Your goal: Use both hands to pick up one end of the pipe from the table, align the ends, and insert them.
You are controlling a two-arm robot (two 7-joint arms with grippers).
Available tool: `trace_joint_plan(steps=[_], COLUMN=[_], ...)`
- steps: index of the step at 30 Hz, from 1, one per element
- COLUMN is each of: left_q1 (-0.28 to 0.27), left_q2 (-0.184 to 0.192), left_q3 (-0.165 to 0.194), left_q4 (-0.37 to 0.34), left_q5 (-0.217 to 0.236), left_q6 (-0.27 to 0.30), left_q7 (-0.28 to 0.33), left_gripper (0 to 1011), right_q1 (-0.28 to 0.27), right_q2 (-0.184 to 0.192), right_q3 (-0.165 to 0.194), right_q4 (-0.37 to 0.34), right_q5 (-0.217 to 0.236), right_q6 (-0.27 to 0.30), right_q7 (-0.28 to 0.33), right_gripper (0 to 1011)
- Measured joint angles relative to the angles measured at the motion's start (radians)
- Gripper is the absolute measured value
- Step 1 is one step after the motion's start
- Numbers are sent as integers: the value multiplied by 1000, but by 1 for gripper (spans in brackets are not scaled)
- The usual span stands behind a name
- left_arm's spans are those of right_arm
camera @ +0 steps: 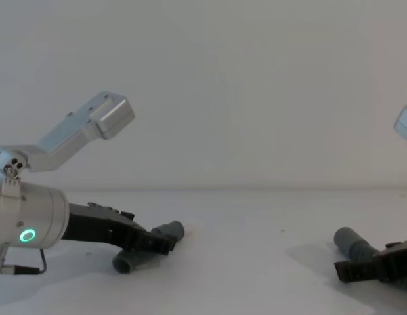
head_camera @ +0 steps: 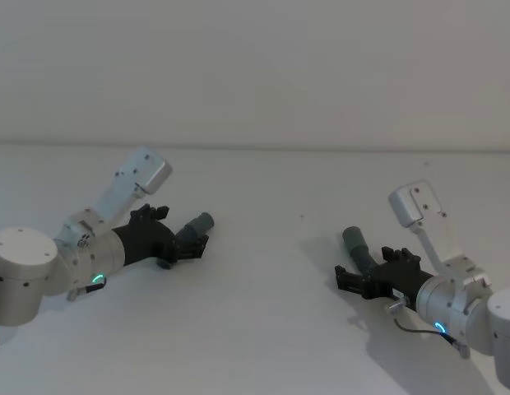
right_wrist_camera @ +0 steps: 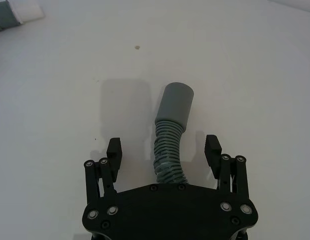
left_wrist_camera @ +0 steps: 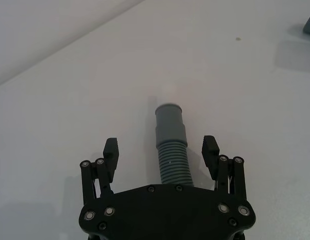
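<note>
Left gripper (left_wrist_camera: 160, 147) released, jaws spread astride pipe (left_wrist_camera: 172, 165), cuff (left_wrist_camera: 170, 122) beyond fingertips. Right gripper (right_wrist_camera: 163, 146) likewise unclenched, other cuff (right_wrist_camera: 176, 102) ahead.

The left arm (head_camera: 25, 276) and right arm (head_camera: 465, 309) are gleaming silver-grey.
Each is glowing with a small ring light (camera: 26, 235), green on the left and blue on the right, and carrying a boxy silver wrist housing (head_camera: 144, 171); a thin dark cable (head_camera: 413, 328) is trailing off the right arm, and silver screws are dotting the black open-frame left gripper (left_wrist_camera: 161, 147) and right gripper (right_wrist_camera: 164, 149).

Plain pale wall (head_camera: 255, 66) behind, small dark speck (head_camera: 302, 217)
</note>
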Motion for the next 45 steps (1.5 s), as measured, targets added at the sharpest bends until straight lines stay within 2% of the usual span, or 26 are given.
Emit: trace_joint_plan(steps=[10,20,25,45], left_q1=[4,7,8,9], left_q2=[-3,-4,-5,-5], left_q3=[-7,-12,-13,-15], left_q4=[-4,-8,-9,-10], left_q5=[-14,-22,-25,-27], left_q6=[59,87,93,107], left_q7=[-14,-20,-22,-26], left_gripper=[1001,998,895,768], right_q1=[1,1,1,1], right_q2=[-1,-2,-2,-2], right_q3=[0,0,0,0], right_q4=[1,1,1,1], right_q5=[0,0,0,0], right_q6=[1,2,2,2], right_q7=[1,1,1,1], right_gripper=[1003,1003,1003,1003])
